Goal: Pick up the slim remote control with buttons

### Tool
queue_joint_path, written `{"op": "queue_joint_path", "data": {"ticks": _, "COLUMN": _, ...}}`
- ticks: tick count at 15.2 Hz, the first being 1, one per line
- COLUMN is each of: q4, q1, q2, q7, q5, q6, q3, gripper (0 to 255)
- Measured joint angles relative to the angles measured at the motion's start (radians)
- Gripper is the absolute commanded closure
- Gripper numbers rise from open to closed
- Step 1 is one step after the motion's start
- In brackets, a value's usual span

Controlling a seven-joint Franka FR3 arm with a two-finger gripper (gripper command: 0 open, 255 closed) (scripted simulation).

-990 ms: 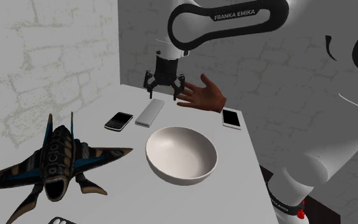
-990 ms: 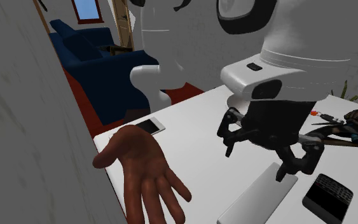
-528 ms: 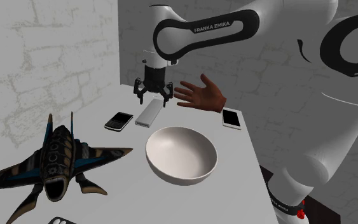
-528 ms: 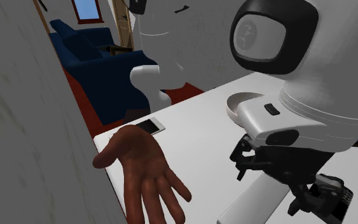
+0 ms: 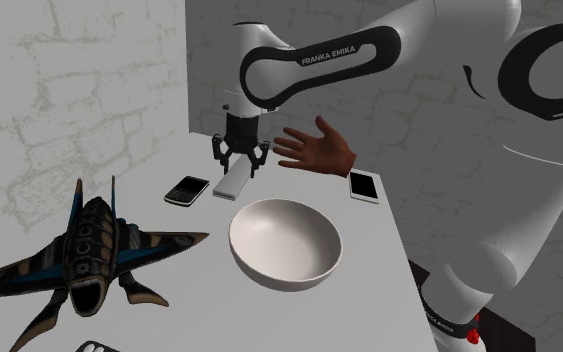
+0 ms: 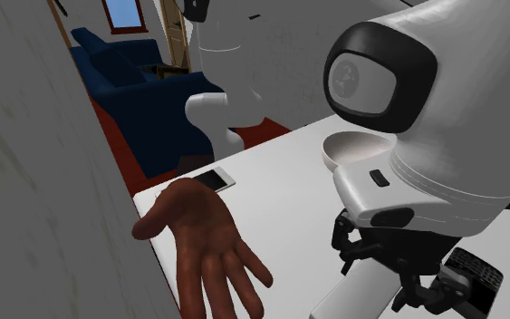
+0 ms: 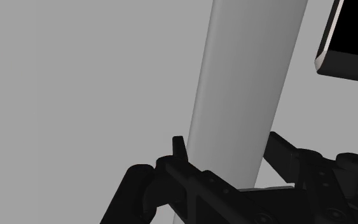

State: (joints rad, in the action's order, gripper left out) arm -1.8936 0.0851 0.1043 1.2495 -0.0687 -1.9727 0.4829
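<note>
The slim remote (image 5: 234, 181) is a plain light-grey bar with no visible buttons, lying flat on the white table (image 5: 369, 230) between a black phone and a bowl. My black gripper (image 5: 240, 160) stands straight down over the remote's far end, shut on it. In the wrist view the remote (image 7: 247, 89) runs away from the hand and both fingers (image 7: 179, 150) press against its long sides. In the second exterior view the gripper (image 6: 384, 272) sits low on the remote (image 6: 348, 294), under the bulky white wrist.
A black keypad phone (image 5: 186, 190) lies close beside the remote, on the side away from the bowl (image 5: 285, 243). A brown model hand (image 5: 314, 148) and a white-edged phone (image 5: 364, 186) lie near the wall. A dark spaceship toy (image 5: 89, 250) fills the near left.
The gripper came down from above the table onto the remote's far end. Its fingers, wide apart before, have closed on the remote's sides. The remote has not moved.
</note>
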Motion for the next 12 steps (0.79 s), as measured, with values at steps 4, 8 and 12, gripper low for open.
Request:
{"op": "queue_joint_path", "data": {"ticks": 4, "q4": -0.001, "q1": 0.000, "q2": -0.001, "q7": 0.000, "q5": 0.000, "q6": -0.001, "q3": 0.000, "gripper": 255}}
{"op": "queue_joint_path", "data": {"ticks": 8, "q4": 0.004, "q1": 0.000, "q2": -0.001, "q7": -0.001, "q5": 0.001, "q6": 0.005, "q3": 0.000, "gripper": 255}}
{"op": "queue_joint_path", "data": {"ticks": 12, "q4": 0.037, "q1": 0.001, "q2": -0.009, "q7": -0.006, "q5": 0.006, "q6": 0.047, "q3": 0.000, "gripper": 255}}
